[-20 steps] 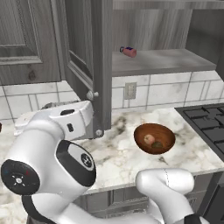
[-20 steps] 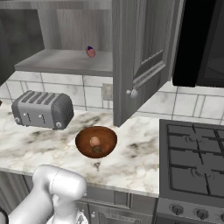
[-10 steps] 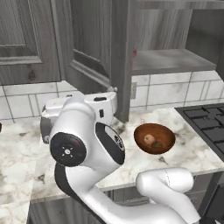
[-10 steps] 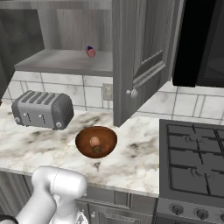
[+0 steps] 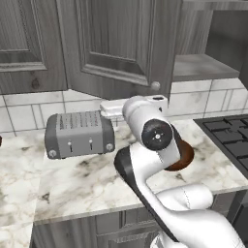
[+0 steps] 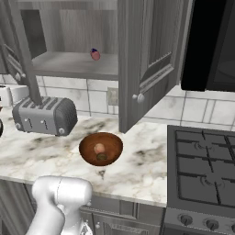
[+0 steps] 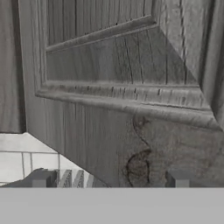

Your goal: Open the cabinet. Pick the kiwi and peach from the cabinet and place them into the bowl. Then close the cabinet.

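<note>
The cabinet's left door (image 5: pixel 116 43) stands partly swung in, its round knob (image 5: pixel 155 86) at its lower corner. My gripper (image 7: pixel 110 178) is open and faces the door's raised panel (image 7: pixel 122 87) at close range, its fingertips (image 7: pixel 41 178) wide apart with nothing between them. The right door (image 6: pixel 137 59) hangs wide open. The reddish-brown bowl (image 6: pixel 101 148) sits on the counter and holds the peach (image 6: pixel 99 147) and the darker kiwi (image 6: pixel 102 157). In the left base view my arm covers most of the bowl (image 5: pixel 186 156).
A grey toaster (image 5: pixel 80 133) stands on the marble counter (image 6: pixel 137 160) left of the bowl, just under my hand. A pink-red bottle (image 6: pixel 95 54) lies on the cabinet shelf. A stove (image 6: pixel 204 170) lies to the right, with a black microwave (image 6: pixel 211 46) above it.
My arm has swung to the right and the cabinet's left door has turned from edge-on toward shut. The bowl and the fruit in it have not moved.
</note>
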### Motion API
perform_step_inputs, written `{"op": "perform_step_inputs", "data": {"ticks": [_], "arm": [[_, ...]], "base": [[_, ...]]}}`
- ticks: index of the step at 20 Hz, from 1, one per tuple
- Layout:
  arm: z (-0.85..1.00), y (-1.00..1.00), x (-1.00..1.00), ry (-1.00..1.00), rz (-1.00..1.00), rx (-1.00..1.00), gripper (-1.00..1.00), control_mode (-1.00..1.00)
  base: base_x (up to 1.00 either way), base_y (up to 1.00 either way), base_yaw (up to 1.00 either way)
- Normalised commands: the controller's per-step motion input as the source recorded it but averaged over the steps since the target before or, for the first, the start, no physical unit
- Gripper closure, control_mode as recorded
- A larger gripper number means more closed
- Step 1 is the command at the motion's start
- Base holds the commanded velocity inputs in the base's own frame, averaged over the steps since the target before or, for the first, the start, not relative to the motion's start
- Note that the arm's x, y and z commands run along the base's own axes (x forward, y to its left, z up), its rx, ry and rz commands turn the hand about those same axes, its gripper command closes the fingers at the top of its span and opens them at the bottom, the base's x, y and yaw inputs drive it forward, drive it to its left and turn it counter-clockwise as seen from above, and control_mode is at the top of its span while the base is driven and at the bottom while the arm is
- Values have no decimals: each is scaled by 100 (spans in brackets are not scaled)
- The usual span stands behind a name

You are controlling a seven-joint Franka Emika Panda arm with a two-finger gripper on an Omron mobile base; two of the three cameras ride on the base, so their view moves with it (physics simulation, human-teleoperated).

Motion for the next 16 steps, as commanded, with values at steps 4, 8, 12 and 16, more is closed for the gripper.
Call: {"op": "perform_step_inputs", "data": {"ticks": [4, 8, 12, 16], "arm": [[-58, -71, 100, 0, 24, 5, -100, -100], [-40, -55, 100, 7, 19, 9, -100, -100], [-3, -29, 100, 29, 4, 16, -100, -100], [0, -7, 100, 41, 0, 13, -100, -100]], "base": [[0, 0, 0], [0, 0, 0], [0, 0, 0], [0, 0, 0]]}}
